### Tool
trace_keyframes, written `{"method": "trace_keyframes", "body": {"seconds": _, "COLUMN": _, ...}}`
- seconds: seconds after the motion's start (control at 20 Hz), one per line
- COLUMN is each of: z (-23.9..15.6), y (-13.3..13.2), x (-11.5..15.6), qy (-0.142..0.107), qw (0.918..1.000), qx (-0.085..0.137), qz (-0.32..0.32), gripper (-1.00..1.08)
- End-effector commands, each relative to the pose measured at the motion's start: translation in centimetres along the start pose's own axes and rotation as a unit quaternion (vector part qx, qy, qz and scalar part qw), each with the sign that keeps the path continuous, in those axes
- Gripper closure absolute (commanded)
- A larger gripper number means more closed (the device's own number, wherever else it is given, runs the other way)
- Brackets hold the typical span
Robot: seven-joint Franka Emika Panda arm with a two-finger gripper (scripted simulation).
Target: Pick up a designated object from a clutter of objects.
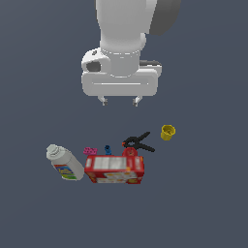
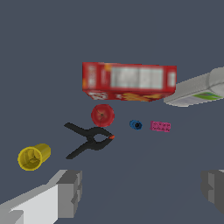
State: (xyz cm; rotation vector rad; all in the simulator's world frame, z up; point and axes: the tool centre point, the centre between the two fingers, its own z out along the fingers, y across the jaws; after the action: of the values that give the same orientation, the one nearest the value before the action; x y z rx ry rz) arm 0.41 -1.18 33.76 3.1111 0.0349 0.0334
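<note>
My gripper [image 1: 119,101] hangs high above the clutter, its two fingers spread wide and holding nothing. In the exterior view the black spring clamp [image 1: 138,142] lies flat on the dark floor [image 1: 203,203] at roughly five o'clock from the fingertips and well below them. Its handles splay towards the exterior view's right and its jaw end points back towards the heap.

The wrist view shows the clamp [image 2: 90,139] most plainly, with two long handles fanning out and a red-orange tip at the closed end. A small red round piece [image 2: 103,115] sits just beside it at about one o'clock, with the red box [image 2: 129,82] beyond that. The yellow cup [image 2: 33,156] lies near the handle ends at about eight o'clock, apart from them. A tiny blue piece [image 2: 135,125] and a pink piece [image 2: 160,126] lie at three o'clock, and the white bottle [image 2: 197,90] sits past the box.

To do this approach well, I judge I should centre over the clamp's thick pivot body rather than over the thin handles. I would turn the wrist so the fingers close across the body, then descend straight. The red piece is the closest neighbour, so a finger landing on that side risks nudging it.
</note>
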Motion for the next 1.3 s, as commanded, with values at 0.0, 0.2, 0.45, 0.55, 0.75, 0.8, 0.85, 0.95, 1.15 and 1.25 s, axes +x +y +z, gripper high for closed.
{"method": "trace_keyframes", "body": {"seconds": 0.0, "z": 0.1, "y": -0.1, "x": 0.0, "qy": 0.000, "qw": 1.0000, "qx": 0.000, "qz": 0.002, "gripper": -0.92}}
{"method": "trace_keyframes", "body": {"seconds": 0.2, "z": 0.6, "y": -0.2, "x": 0.1, "qy": 0.000, "qw": 0.9999, "qx": 0.000, "qz": 0.014, "gripper": -0.92}}
{"method": "trace_keyframes", "body": {"seconds": 0.45, "z": 1.6, "y": -0.6, "x": 0.2, "qy": -0.001, "qw": 0.9992, "qx": 0.002, "qz": 0.041, "gripper": -0.92}}
{"method": "trace_keyframes", "body": {"seconds": 0.55, "z": 2.2, "y": -0.8, "x": 0.3, "qy": -0.001, "qw": 0.9985, "qx": 0.002, "qz": 0.055, "gripper": -0.92}}
{"method": "trace_keyframes", "body": {"seconds": 0.75, "z": 3.6, "y": -1.3, "x": 0.4, "qy": -0.002, "qw": 0.9958, "qx": 0.004, "qz": 0.091, "gripper": -0.92}}
{"method": "trace_keyframes", "body": {"seconds": 0.8, "z": 3.9, "y": -1.5, "x": 0.5, "qy": -0.002, "qw": 0.9948, "qx": 0.004, "qz": 0.102, "gripper": -0.92}}
{"method": "trace_keyframes", "body": {"seconds": 0.85, "z": 4.4, "y": -1.6, "x": 0.5, "qy": -0.002, "qw": 0.9936, "qx": 0.005, "qz": 0.113, "gripper": -0.92}}
{"method": "trace_keyframes", "body": {"seconds": 0.95, "z": 5.2, "y": -2.0, "x": 0.5, "qy": -0.003, "qw": 0.9907, "qx": 0.006, "qz": 0.136, "gripper": -0.92}}
{"method": "trace_keyframes", "body": {"seconds": 1.15, "z": 7.0, "y": -2.6, "x": 0.6, "qy": -0.004, "qw": 0.9833, "qx": 0.007, "qz": 0.182, "gripper": -0.92}}
{"method": "trace_keyframes", "body": {"seconds": 1.25, "z": 7.9, "y": -2.9, "x": 0.6, "qy": -0.005, "qw": 0.9788, "qx": 0.008, "qz": 0.205, "gripper": -0.92}}
